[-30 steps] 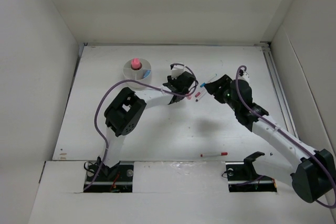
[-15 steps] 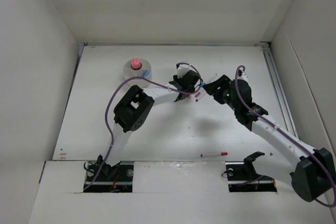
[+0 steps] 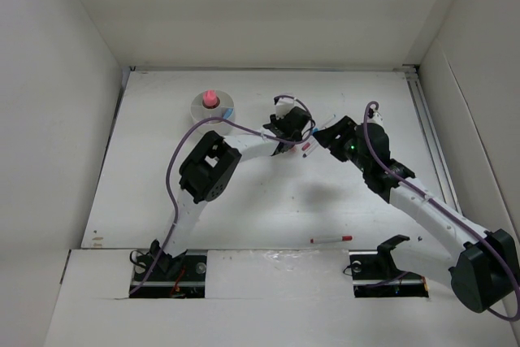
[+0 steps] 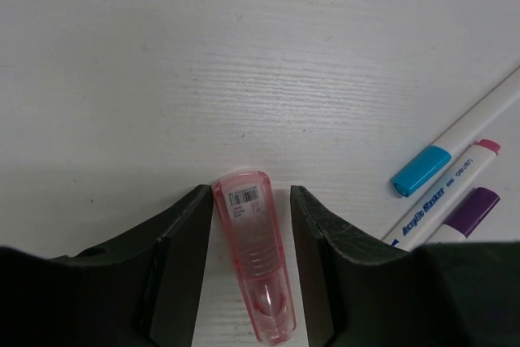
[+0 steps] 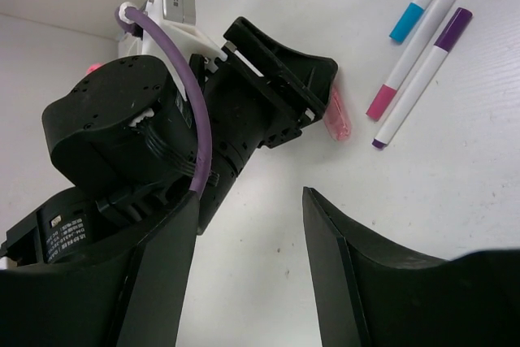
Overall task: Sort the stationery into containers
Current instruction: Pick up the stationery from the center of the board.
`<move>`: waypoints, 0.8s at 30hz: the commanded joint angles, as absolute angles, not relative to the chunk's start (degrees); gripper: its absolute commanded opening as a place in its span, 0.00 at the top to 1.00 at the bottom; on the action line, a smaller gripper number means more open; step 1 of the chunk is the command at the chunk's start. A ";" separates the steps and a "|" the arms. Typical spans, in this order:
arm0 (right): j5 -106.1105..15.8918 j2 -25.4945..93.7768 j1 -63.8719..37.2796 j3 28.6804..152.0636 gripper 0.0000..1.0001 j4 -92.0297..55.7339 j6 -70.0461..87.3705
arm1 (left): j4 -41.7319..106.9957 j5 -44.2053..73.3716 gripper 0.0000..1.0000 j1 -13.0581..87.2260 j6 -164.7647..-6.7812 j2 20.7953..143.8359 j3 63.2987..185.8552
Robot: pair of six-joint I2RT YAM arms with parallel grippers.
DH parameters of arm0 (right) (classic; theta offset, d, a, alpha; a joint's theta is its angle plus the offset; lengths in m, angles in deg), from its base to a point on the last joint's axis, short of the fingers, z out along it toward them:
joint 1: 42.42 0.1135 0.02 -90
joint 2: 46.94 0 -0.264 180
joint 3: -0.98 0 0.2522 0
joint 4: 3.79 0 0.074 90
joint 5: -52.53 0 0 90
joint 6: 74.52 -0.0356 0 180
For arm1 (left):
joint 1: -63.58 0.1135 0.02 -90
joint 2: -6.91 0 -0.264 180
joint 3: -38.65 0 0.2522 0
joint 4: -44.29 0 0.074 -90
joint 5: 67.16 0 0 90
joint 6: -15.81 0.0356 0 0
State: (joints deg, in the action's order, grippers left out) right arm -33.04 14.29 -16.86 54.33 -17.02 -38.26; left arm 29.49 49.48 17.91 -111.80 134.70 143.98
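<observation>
In the upper left of the top view the white cup [image 3: 197, 108] holds a pink cylinder [image 3: 210, 99], well apart from the work. At centre, the left gripper [image 4: 250, 195] straddles a clear pink piece [image 4: 253, 274] lying on the table [image 4: 244, 54]. Its jaws are partway apart, one touching the piece and a slit showing at the other, so I judge it not clamped. Closing off-centre could swivel the piece out. Just right lie three pens [image 4: 455, 180], near enough for a sweep to knock them. Further right, the right gripper [image 5: 250, 197] hangs wide open and empty, close beside the left one; the two could collide if either swings.
</observation>
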 commanded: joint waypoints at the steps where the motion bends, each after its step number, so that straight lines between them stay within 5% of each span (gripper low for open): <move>1: -33.51 13.70 -17.02 54.90 0.40 -14.48 -37.78 | 28.24 49.30 0.61 18.32 -111.46 136.02 145.22; 12: -33.51 13.70 -17.02 54.90 0.40 -14.48 -37.78 | 27.72 50.88 0.92 18.32 -110.93 132.34 143.90; 24: -34.04 13.70 -17.02 54.90 0.40 -14.48 -37.78 | 29.56 47.99 1.00 22.18 -107.86 118.28 140.56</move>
